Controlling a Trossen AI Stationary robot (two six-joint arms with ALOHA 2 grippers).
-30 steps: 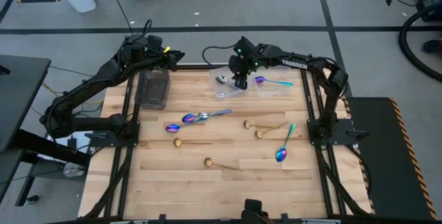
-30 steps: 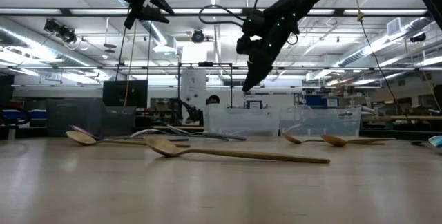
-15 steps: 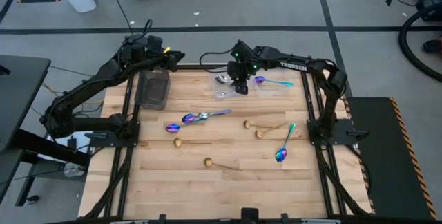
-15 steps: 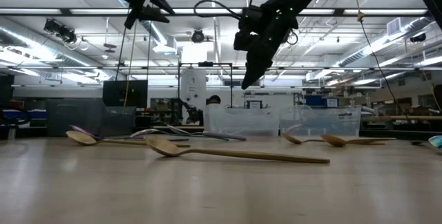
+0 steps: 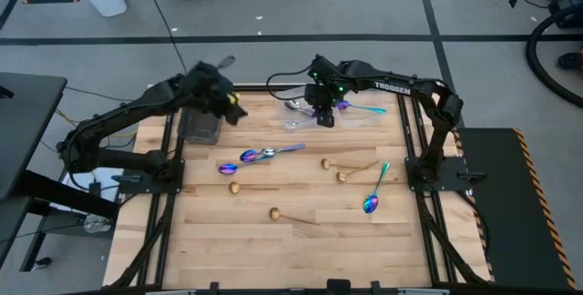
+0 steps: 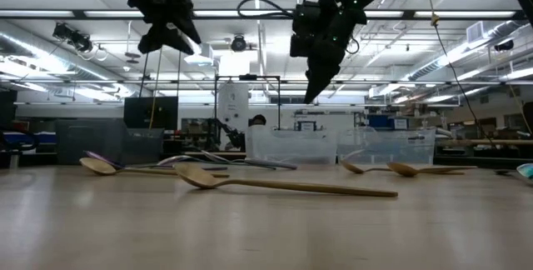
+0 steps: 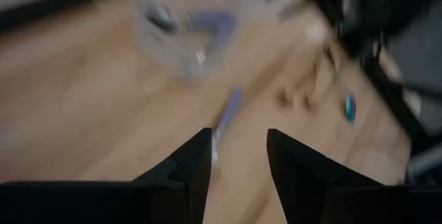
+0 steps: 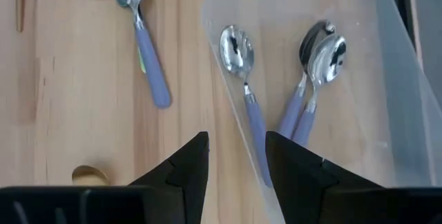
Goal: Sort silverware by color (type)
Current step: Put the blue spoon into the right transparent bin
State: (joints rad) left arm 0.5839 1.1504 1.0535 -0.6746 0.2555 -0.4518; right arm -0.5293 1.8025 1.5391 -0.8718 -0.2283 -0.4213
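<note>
- Pale wood surface (image 5: 301, 240) is what I'm looking at, with spoons scattered across the middle of it.
- Gold spoons (image 5: 273, 214): a few in a loose band, bowls mostly toward my left side and handles running out to the right; the nearest one lies roughly crosswise in the low view (image 6: 283, 185).
- Rainbow spoon (image 5: 373, 195) on the right half sits steeply angled, bowl toward the near edge, handle pointing up toward the far side.
- Another rainbow spoon (image 5: 228, 168) lies just beside a silver spoon with a lilac handle (image 5: 273, 153); that pair runs crosswise, handle ends tilted toward the far right.
- Clear container (image 8: 324, 113) at the far edge holds three silver spoons (image 8: 238, 51), bowls at one end, handles converging at the other.
- Right gripper (image 5: 323, 117) hangs over that container's edge, arm stretched in from the right and bent down at the wrist. Fingers (image 8: 186, 162) stand apart with nothing between them.
- Left gripper (image 5: 232, 108) is up in the air by the dark tray (image 5: 200, 127), arm reaching in from the left. Its fingers (image 7: 190, 165) are parted too, empty.
</note>
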